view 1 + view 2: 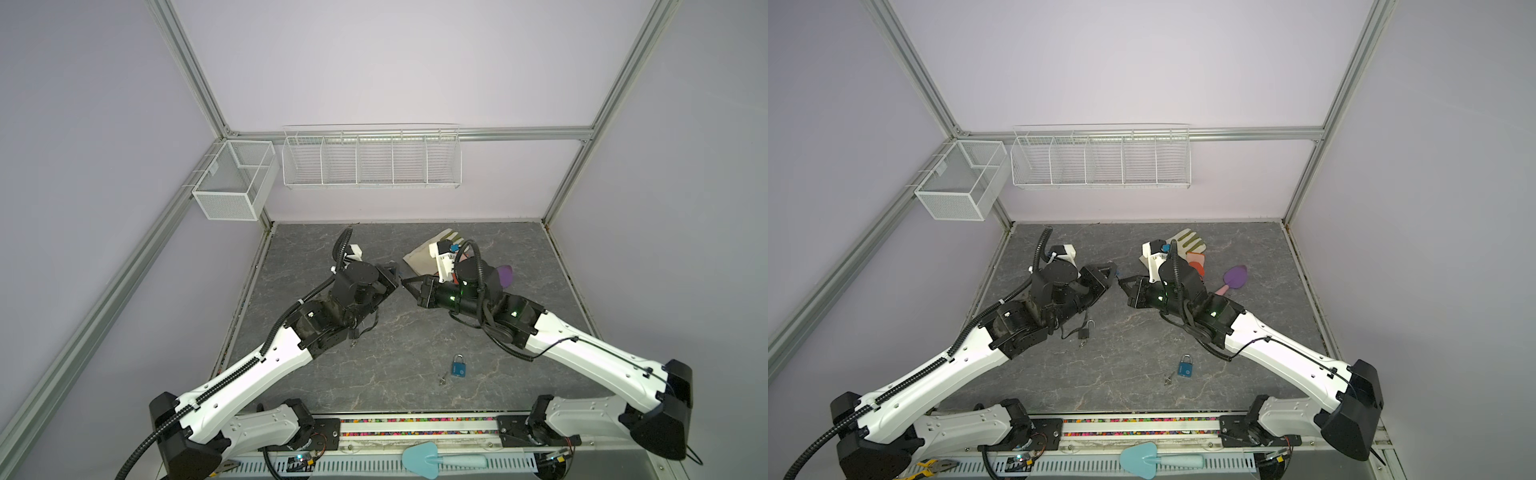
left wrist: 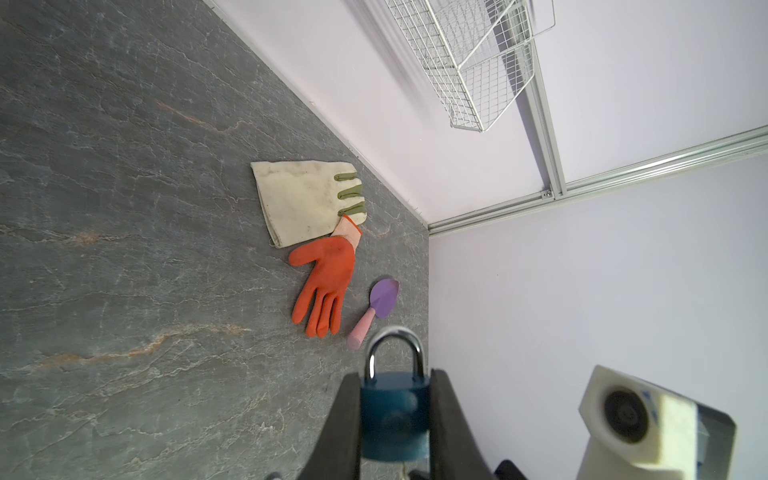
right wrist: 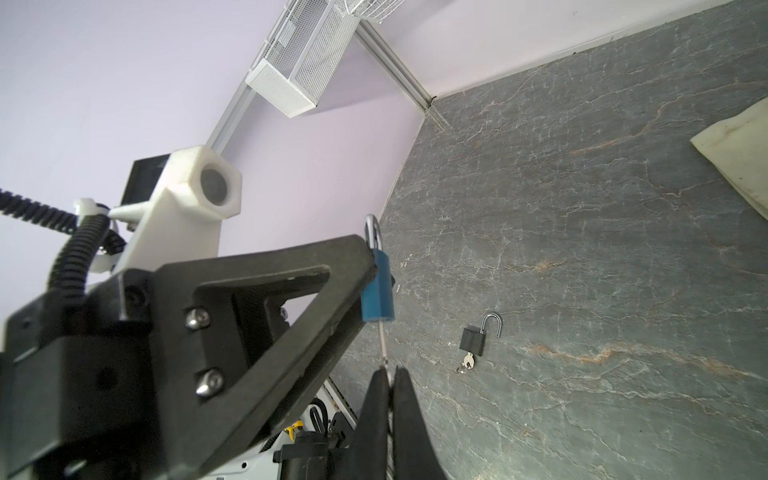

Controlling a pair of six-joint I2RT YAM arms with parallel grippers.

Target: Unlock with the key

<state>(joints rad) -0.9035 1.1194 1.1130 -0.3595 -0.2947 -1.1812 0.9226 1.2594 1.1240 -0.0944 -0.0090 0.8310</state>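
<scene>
My left gripper [image 2: 395, 376] is shut on a blue padlock [image 2: 394, 415], its sides pinched between the two fingers and its silver shackle seated in the body. The same padlock [image 3: 377, 291] shows edge-on in the right wrist view, at the tip of the left gripper's finger [image 3: 291, 286]. My right gripper [image 3: 390, 372] is shut on a thin silver key [image 3: 383, 343] whose blade goes up into the padlock's underside. In both top views the two grippers meet tip to tip above mid-table, left gripper [image 1: 395, 277] and right gripper [image 1: 406, 283], and both padlock and key are hidden there.
A second blue padlock [image 1: 458, 368] with a key [image 1: 442, 379] lies near the front. A black padlock [image 3: 473, 340] lies open by the left arm. A white glove [image 2: 303, 199], orange glove [image 2: 328, 278] and purple trowel [image 2: 384, 297] lie at the back right. Wire baskets [image 1: 372, 160] hang on the wall.
</scene>
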